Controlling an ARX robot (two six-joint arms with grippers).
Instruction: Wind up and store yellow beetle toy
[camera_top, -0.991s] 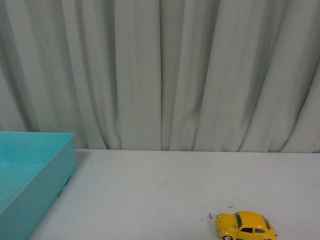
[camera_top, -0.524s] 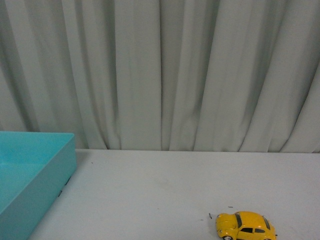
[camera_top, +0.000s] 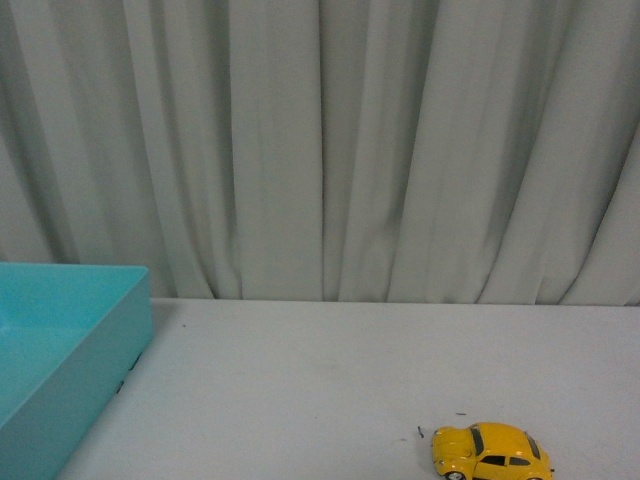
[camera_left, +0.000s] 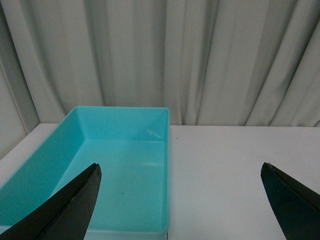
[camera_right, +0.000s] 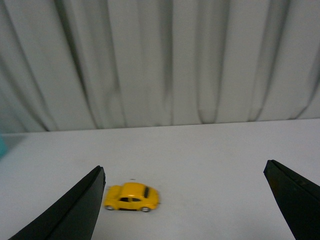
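The yellow beetle toy (camera_top: 491, 452) stands on its wheels on the white table, near the front edge to the right; neither arm shows in the front view. In the right wrist view the toy (camera_right: 131, 197) sits just ahead of one black finger, apart from it. My right gripper (camera_right: 182, 205) is open with nothing between its fingers. My left gripper (camera_left: 180, 200) is open too, hanging over the near end of the turquoise bin (camera_left: 167, 150) and the bare table beside it. The toy is out of the left wrist view.
The turquoise bin (camera_top: 110, 330) stands at the table's left, its inside bare as far as shown. A pale grey curtain (camera_top: 320, 150) hangs along the table's far edge. Small dark specks lie on the table next to the toy.
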